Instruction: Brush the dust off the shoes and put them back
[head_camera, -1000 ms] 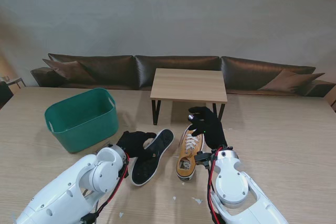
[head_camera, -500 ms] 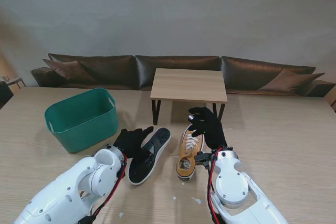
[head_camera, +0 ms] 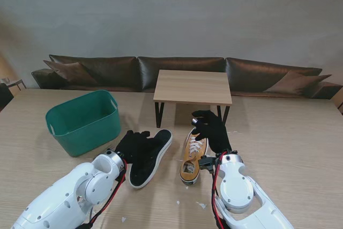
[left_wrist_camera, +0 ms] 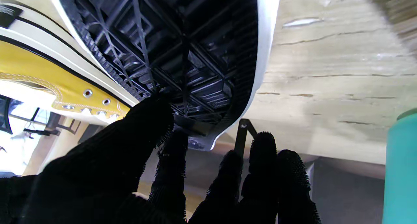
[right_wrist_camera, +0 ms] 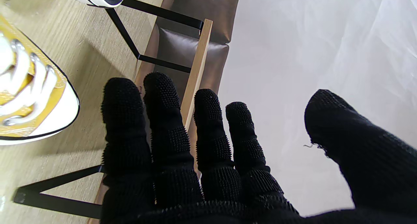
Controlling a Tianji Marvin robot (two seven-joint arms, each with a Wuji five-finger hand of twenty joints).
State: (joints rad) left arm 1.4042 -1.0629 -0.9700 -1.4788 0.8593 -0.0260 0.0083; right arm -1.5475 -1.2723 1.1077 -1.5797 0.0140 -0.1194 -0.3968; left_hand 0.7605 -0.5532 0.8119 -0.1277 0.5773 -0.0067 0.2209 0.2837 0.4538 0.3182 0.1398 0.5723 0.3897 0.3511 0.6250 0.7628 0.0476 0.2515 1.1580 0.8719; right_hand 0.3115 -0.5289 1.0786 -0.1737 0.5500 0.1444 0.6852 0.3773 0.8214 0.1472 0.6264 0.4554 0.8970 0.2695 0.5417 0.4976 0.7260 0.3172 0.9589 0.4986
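The overturned yellow sneaker point(head_camera: 150, 156) lies on the wooden table point(head_camera: 284, 148) with its black sole up, left of its upright partner. The left hand point(head_camera: 134, 144), gloved in black, rests on the heel end of that sole, its fingers point(left_wrist_camera: 153, 119) laid flat rather than gripping. Just right, the upright yellow sneaker point(head_camera: 193, 156) sits with white laces showing. The right hand point(head_camera: 210, 127) hovers over its toe, fingers spread and holding nothing. Farther left stands a green plastic basket point(head_camera: 83, 122); farther off, a small wooden side table point(head_camera: 193, 86) and a brown sofa point(head_camera: 177, 71).
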